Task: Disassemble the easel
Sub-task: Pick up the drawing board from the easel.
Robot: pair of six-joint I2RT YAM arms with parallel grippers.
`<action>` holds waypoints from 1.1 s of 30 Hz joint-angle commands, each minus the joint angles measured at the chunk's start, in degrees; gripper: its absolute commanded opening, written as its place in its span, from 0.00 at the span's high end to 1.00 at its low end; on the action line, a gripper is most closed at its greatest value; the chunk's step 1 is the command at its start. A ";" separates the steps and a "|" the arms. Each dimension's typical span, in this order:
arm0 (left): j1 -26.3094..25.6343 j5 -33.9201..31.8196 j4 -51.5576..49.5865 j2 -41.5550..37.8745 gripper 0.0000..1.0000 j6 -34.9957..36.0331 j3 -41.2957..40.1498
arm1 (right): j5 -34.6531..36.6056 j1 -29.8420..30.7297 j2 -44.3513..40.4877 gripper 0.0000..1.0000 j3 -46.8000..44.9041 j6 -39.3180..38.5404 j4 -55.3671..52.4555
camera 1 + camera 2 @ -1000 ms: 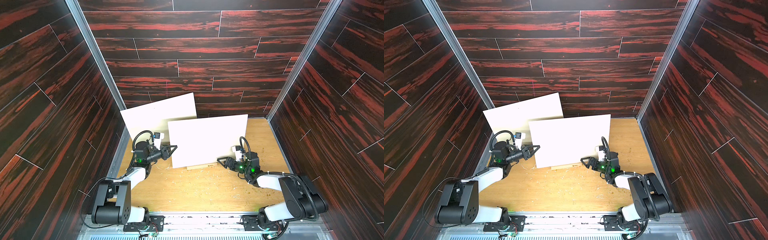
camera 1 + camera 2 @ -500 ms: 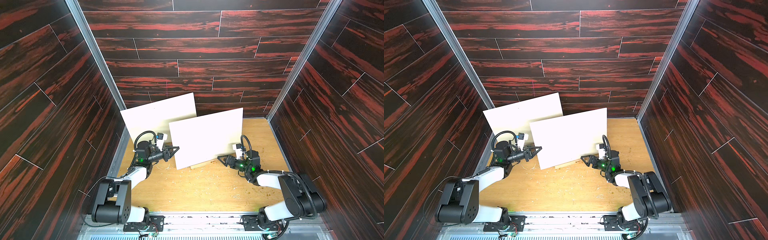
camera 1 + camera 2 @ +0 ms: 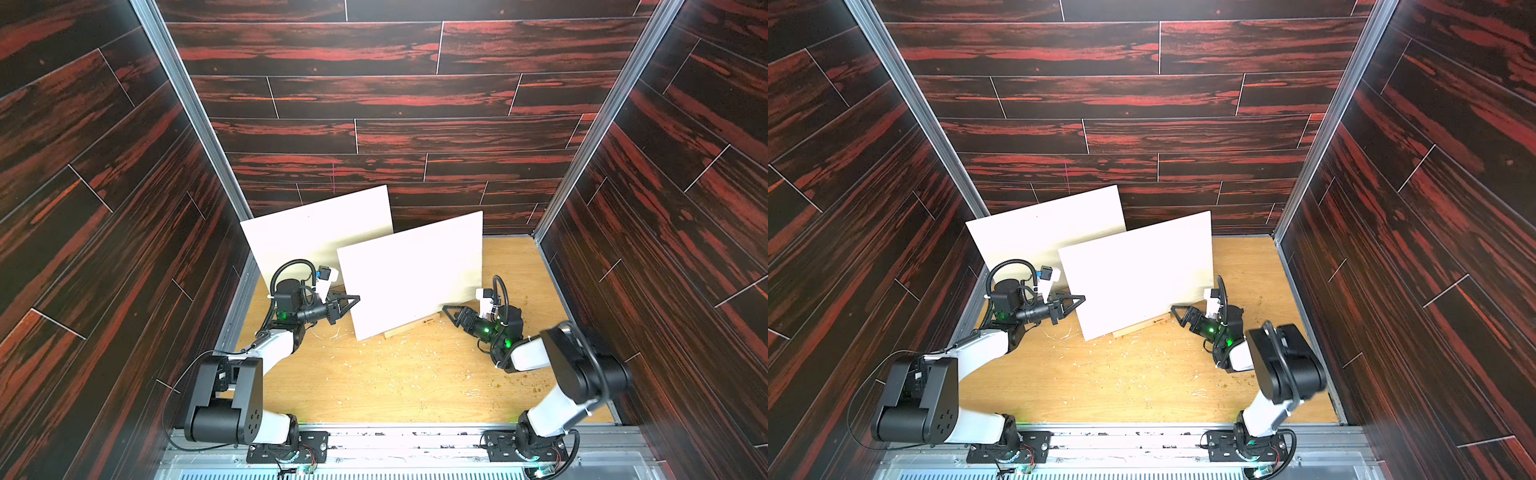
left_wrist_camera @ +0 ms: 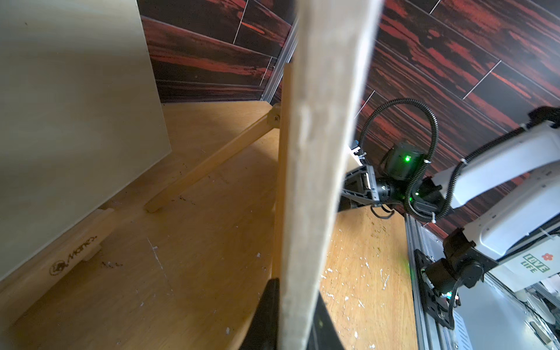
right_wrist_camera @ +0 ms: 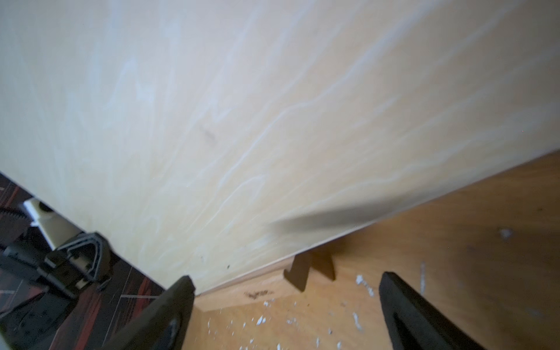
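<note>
At the back of the bench [image 3: 374, 382], the front board [image 3: 411, 278] rests on the easel ledge [image 3: 411, 328], its left edge clamped in the left pincer [image 3: 355, 299]. The right pincer [image 3: 449, 312] stands spread apart by the right corner. A clean lift wants a level pull clear of the ledge. Since a second ago the left pincer has closed and the board has skewed.

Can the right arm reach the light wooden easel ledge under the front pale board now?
Probably yes: the open right gripper faces the light wooden ledge, with only bare tabletop between them.
</note>
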 commanded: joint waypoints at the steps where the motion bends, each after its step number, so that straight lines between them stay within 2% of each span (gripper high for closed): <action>1: 0.84 -4.98 -10.36 0.75 0.99 -0.37 -0.39 | 2.50 -0.36 3.09 0.02 0.13 2.76 8.25; 16: 0.84 -4.70 -10.31 1.30 1.00 -0.36 0.00 | 4.98 -1.88 15.90 0.05 3.40 10.27 26.11; 33: 0.75 -4.38 -11.57 2.11 1.00 0.63 1.22 | 1.80 -2.68 19.28 0.08 8.77 12.47 28.88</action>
